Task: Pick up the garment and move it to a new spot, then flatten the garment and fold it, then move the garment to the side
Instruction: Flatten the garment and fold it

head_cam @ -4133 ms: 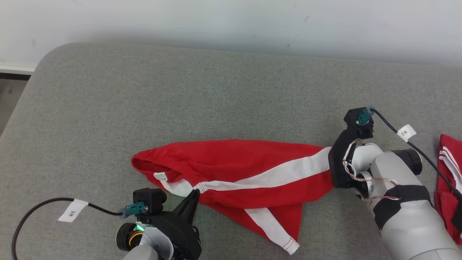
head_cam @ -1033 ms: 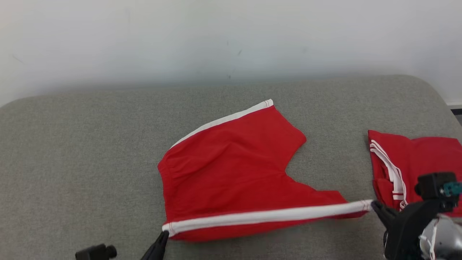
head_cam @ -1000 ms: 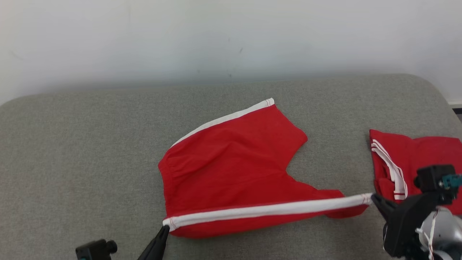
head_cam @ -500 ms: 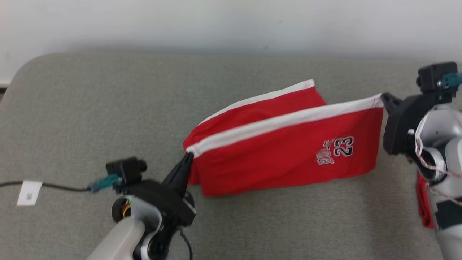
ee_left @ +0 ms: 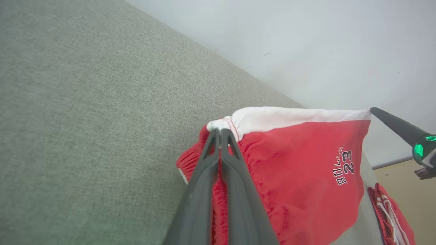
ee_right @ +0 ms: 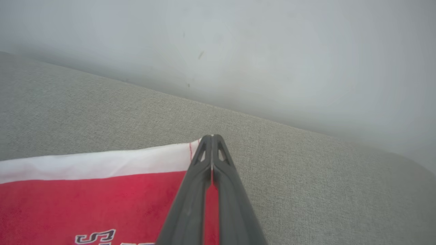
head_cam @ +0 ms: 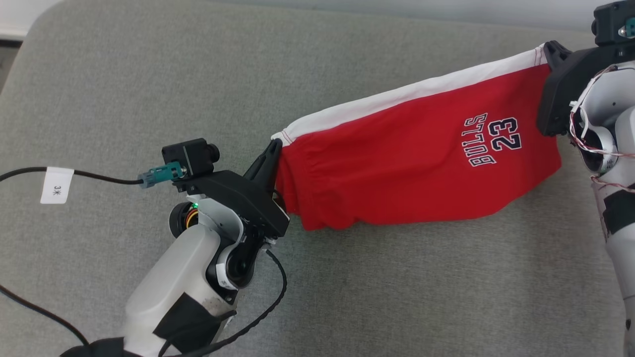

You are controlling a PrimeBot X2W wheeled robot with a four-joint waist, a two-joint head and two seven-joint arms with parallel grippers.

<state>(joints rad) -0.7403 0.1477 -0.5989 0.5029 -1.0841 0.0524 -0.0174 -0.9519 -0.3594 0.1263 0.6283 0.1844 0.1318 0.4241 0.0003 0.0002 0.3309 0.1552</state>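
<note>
Two grippers hold a pair of red shorts [head_cam: 412, 163] stretched between them over a grey padded surface [head_cam: 149, 89]. At the far left of the head view, a black cable with a white tag [head_cam: 57, 184] runs across the padding to the left arm's wrist camera. The left gripper [head_cam: 274, 145] is closed tight, its two dark fingers pinching the gathered waistband corner where the white side stripe [head_cam: 412, 94] begins. That stripe forms the taut top edge of the shorts, rising toward the right. The red cloth hangs below it, and whether its lower edge touches the padding cannot be told. Dark lettering with the number 23 [head_cam: 493, 139] sits near the right end, sideways in the head view. The right gripper [head_cam: 548, 48] is likewise clamped together on the stripe's far corner, at the leg hem. In the left wrist view, a second red garment [ee_left: 391, 217] lies beyond the shorts, near the lower right corner.
</note>
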